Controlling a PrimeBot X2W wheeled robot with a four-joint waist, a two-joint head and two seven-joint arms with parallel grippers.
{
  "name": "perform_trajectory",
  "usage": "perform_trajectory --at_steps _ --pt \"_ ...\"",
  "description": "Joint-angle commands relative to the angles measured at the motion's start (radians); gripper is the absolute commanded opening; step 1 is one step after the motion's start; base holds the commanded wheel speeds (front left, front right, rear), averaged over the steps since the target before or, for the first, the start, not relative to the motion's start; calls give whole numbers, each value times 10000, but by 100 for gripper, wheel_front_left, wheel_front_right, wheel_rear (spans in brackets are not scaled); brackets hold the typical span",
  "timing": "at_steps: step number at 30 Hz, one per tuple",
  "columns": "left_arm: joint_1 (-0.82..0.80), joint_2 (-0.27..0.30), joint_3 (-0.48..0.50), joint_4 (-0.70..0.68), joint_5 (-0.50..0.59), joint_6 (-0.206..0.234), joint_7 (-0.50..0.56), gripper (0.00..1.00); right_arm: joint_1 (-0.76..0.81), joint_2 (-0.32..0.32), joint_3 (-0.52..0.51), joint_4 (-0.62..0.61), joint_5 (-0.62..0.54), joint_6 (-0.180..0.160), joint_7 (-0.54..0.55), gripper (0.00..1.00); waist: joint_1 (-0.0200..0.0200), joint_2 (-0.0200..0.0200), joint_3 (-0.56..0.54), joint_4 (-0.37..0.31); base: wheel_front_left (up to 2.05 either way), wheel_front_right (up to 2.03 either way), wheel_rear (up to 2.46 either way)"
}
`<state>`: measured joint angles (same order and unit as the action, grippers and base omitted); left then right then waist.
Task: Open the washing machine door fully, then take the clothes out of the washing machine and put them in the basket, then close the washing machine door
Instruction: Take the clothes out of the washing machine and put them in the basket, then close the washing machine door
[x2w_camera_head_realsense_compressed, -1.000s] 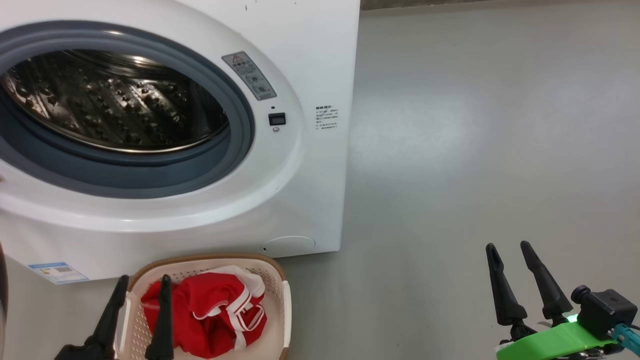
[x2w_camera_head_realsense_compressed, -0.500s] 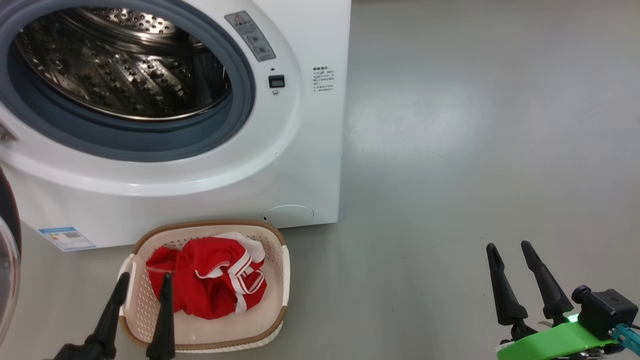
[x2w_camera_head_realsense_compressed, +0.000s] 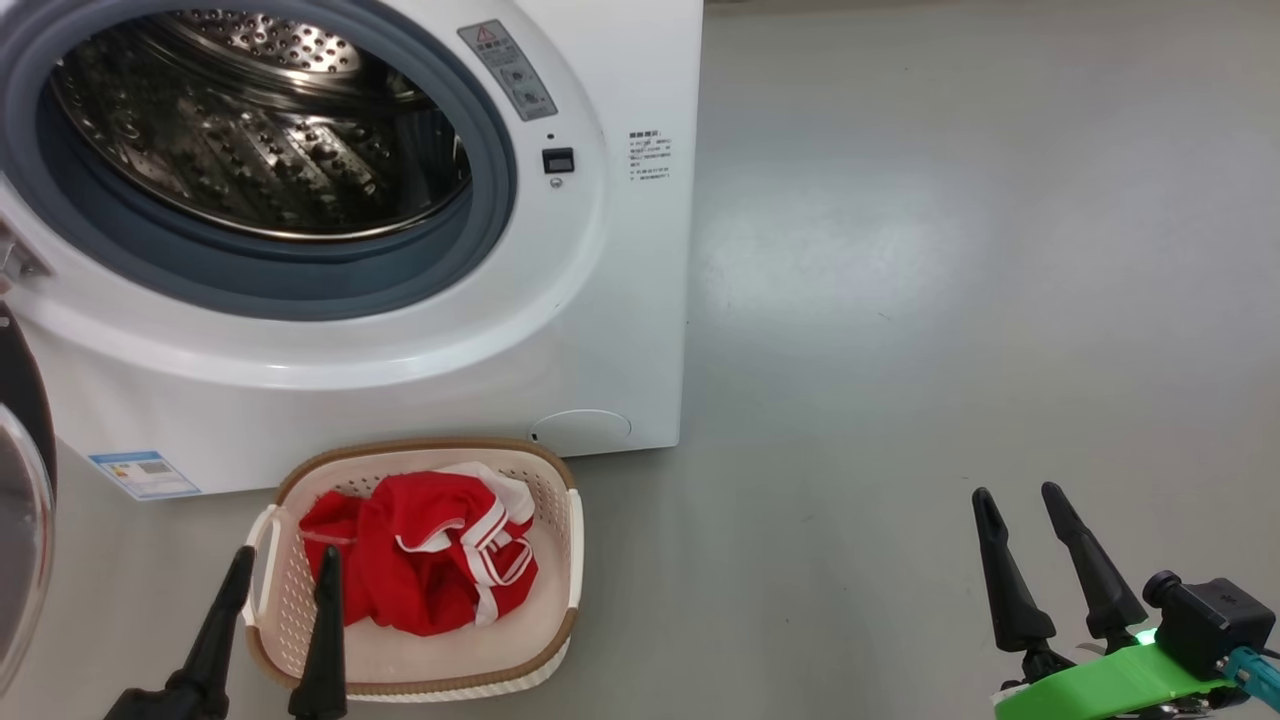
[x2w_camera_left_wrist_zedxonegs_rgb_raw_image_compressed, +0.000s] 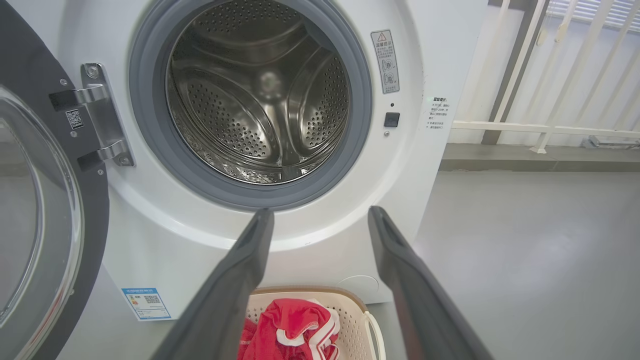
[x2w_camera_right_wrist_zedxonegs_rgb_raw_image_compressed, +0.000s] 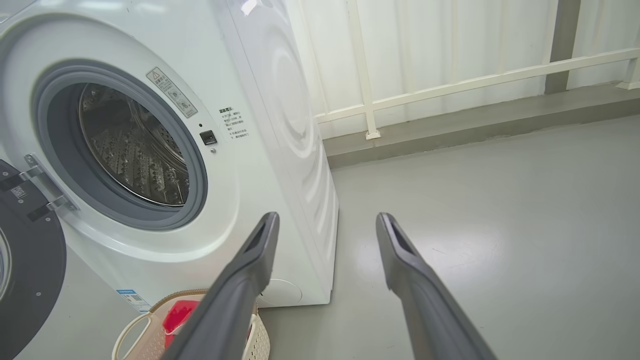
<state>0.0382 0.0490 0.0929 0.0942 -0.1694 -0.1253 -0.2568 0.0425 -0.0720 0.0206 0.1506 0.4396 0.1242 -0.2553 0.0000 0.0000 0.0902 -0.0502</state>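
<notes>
The white washing machine (x2w_camera_head_realsense_compressed: 620, 330) stands with its steel drum (x2w_camera_head_realsense_compressed: 260, 140) bare and nothing red inside it. Its black-rimmed glass door (x2w_camera_head_realsense_compressed: 20, 500) hangs swung wide at the left, also shown in the left wrist view as the door (x2w_camera_left_wrist_zedxonegs_rgb_raw_image_compressed: 45, 210). On the floor in front sits the cream basket (x2w_camera_head_realsense_compressed: 560, 560) holding the red clothes (x2w_camera_head_realsense_compressed: 420, 560) with white trim. My left gripper (x2w_camera_head_realsense_compressed: 285, 560) is open, its fingers over the basket's near left edge. My right gripper (x2w_camera_head_realsense_compressed: 1015, 492) is open over bare floor, far right of the basket.
Grey floor (x2w_camera_head_realsense_compressed: 950, 300) stretches to the right of the machine. A white railing (x2w_camera_right_wrist_zedxonegs_rgb_raw_image_compressed: 450, 85) and a low grey kerb (x2w_camera_right_wrist_zedxonegs_rgb_raw_image_compressed: 475, 125) run behind. The basket (x2w_camera_left_wrist_zedxonegs_rgb_raw_image_compressed: 350, 310) lies close against the washer's front.
The head view has shifted, so washer and basket sit higher and a bit more to the right than a second ago. The clothes lie in the basket throughout. Both grippers stay open.
</notes>
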Motion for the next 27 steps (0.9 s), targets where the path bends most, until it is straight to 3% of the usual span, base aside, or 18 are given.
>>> perform_trajectory --at_steps 1,5,16,27 --pt "-253 75 346 -213 70 -54 -49 100 38 -194 301 -217 56 65 -65 100 0 0 -10 26 0 0 0" --pt "-275 52 380 -153 79 -54 -49 100 8 -240 397 -204 46 65 -65 100 0 0 3 166 0 0 0" --pt "-175 16 298 173 -332 30 -49 100 -36 -404 665 -113 19 65 -65 100 0 0 -124 1392 0 0 0" --pt "202 14 -171 500 -727 431 -49 100 -10 -575 996 30 74 65 -65 100 0 0 -492 3207 0 0 0"
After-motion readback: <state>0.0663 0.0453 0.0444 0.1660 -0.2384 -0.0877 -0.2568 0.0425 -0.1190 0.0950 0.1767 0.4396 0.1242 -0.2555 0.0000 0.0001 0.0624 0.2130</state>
